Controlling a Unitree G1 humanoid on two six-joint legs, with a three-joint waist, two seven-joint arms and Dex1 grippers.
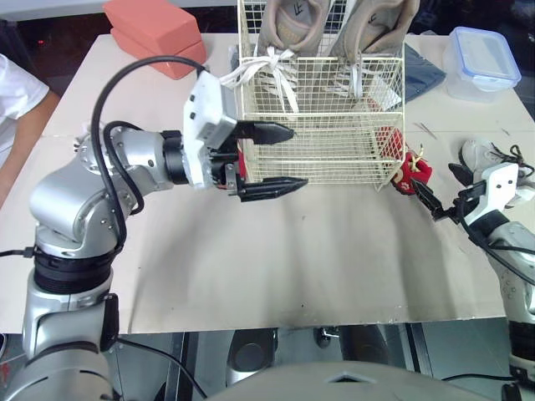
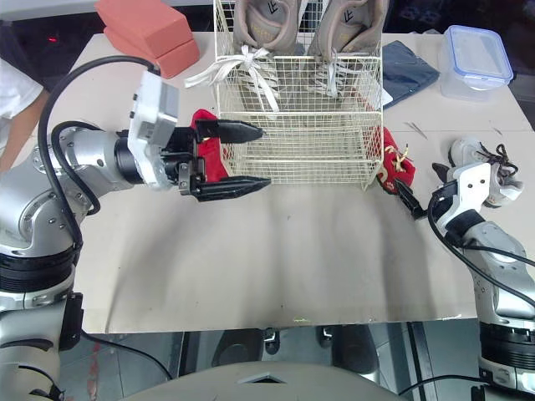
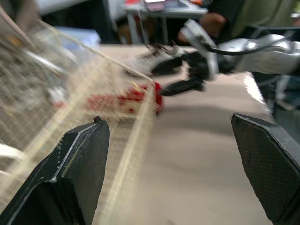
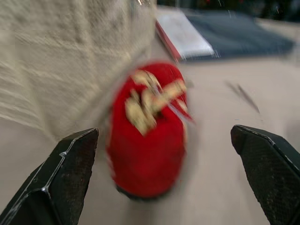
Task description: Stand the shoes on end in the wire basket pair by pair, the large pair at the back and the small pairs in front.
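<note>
A cream wire basket (image 1: 326, 146) stands at the back of the table, with the large beige pair (image 1: 334, 29) upright in its rear part. My left gripper (image 1: 298, 157) hovers open at the basket's front left corner, and a small red shoe (image 2: 207, 150) lies just behind its fingers. A second red shoe (image 1: 411, 171) with a gold bow lies outside the basket's right end. My right gripper (image 1: 433, 177) is open just short of it, with the shoe (image 4: 147, 136) ahead between the fingers. A small grey shoe (image 1: 489, 154) lies further right.
Orange blocks (image 1: 155, 33) sit at the back left. A blue-lidded plastic box (image 1: 481, 63) and a dark blue cloth (image 1: 422, 71) lie at the back right. A person's white sleeve (image 1: 17, 92) is at the left edge. The table (image 1: 292, 267) is bare in front.
</note>
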